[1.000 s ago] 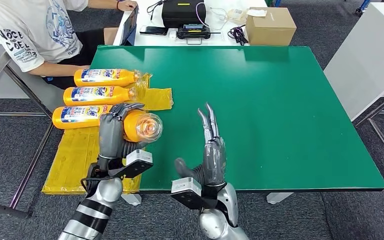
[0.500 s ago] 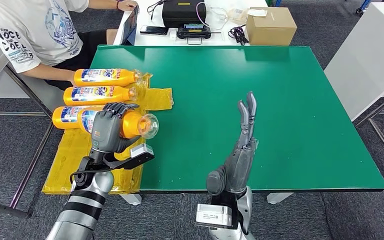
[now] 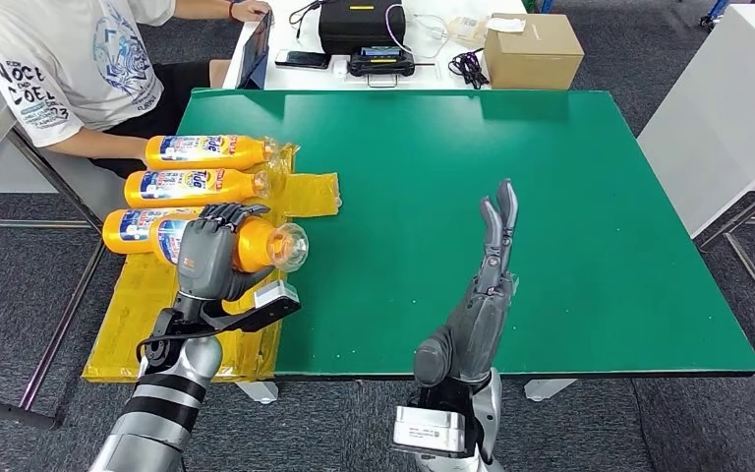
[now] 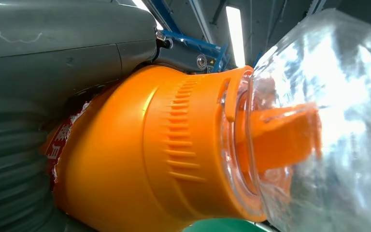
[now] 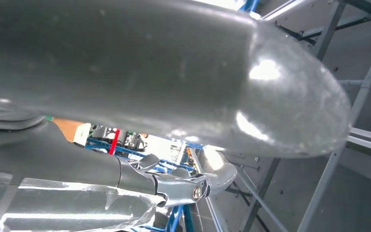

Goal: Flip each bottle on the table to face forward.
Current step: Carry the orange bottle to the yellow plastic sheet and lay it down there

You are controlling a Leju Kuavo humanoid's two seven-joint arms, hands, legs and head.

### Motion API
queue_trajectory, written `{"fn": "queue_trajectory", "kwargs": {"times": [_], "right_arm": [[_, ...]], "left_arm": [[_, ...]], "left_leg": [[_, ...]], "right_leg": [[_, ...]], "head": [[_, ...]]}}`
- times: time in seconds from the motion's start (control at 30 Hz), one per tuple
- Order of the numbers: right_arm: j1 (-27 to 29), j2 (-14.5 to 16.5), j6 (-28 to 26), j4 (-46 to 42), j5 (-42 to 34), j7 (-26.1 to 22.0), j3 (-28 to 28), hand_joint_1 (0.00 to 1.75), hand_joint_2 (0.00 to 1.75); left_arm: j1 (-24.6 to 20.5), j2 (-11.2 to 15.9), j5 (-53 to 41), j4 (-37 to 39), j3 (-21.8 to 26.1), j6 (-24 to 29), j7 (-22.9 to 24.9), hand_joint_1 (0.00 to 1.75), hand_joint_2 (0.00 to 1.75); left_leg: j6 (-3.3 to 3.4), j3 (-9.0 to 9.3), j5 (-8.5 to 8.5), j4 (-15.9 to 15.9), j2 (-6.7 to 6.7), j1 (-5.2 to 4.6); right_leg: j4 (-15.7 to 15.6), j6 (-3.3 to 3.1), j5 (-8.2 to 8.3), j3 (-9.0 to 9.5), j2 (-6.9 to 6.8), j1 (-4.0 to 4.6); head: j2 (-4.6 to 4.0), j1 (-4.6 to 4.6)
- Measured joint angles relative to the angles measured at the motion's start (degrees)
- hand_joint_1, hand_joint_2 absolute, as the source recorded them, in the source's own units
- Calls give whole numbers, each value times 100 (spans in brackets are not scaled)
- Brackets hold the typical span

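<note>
My left hand [image 3: 207, 258] grips an orange bottle [image 3: 261, 246] around its body, high over the table's left edge, with its clear cap pointing right. The left wrist view has that orange bottle [image 4: 140, 154] and its clear cap [image 4: 319, 125] close up beside my left hand [image 4: 38, 87]. Three more orange bottles lie on their sides at the left: one [image 3: 211, 150] at the back, one [image 3: 192, 185] in the middle, one [image 3: 133, 226] partly behind my left hand. My right hand [image 3: 482, 290] stands upright over the table's front edge, fingers straight, holding nothing. The right hand's thumb [image 5: 174, 67] fills the right wrist view.
Yellow sheets [image 3: 152, 305] lie under the bottles on the green table [image 3: 511, 177]. A person in a white shirt [image 3: 64, 54] sits at the far left corner. A cardboard box [image 3: 531, 49] and black devices [image 3: 359, 25] stand on the white table behind.
My left hand has lowered the bottle and brought it back left toward the row. My right hand has swung right and up, fingers still straight.
</note>
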Motion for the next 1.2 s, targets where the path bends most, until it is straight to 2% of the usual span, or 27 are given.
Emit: {"fn": "queue_trajectory", "kwargs": {"times": [0.37, 0.5, 0.57, 0.67, 0.73, 0.9, 1.2], "right_arm": [[1, 0, 0, -2, 0, 0, -1, 0, 0], [3, -1, 14, -2, -20, 15, -2, 0, 175], [14, -2, 167, 35, -236, 157, -31, 0, 175], [65, -1, 479, 218, -695, 332, -163, 0, 175], [137, -2, 541, 312, -769, 337, -245, 0, 175], [180, -1, 622, 432, -755, 387, -309, 0, 175], [181, 0, 665, 546, -707, 417, -373, 0, 175]], "left_arm": [[-1, 1, 0, 30, 2, 2, 0, 175, 175], [-7, 7, -39, 36, 1, -32, 41, 175, 175], [-161, 176, -483, 344, -104, -356, 504, 175, 175], [-554, 705, -1924, 1447, -508, -979, 2236, 175, 175], [-647, 976, -2346, 2006, -668, -1023, 2999, 175, 175], [-924, 1229, -2398, 2663, -924, -1051, 3173, 175, 175], [-1092, 1331, -2399, 2952, -1079, -1090, 3229, 175, 175]], "left_leg": [[0, 0, 0, 0, 0, 0], [0, 0, -1, 0, 0, 0], [0, 2, 0, -1, -5, 1], [-17, 14, -10, -5, 26, 3], [-23, 10, -9, -4, 71, 4], [-19, 0, 6, -3, 22, 11], [-19, 11, 3, -4, 24, 9]], "right_leg": [[0, 0, 0, 0, 0, 0], [0, 0, 0, 0, 0, 0], [-1, -1, -3, 4, -2, 1], [2, -17, 7, 4, 29, 3], [4, -30, 23, -22, 70, 6], [5, -20, 11, -9, 27, 10], [3, -22, 15, -3, 27, 9]], "head": [[0, 1], [0, 0], [0, 4], [0, 12], [0, -3], [0, -2], [0, -4]]}}
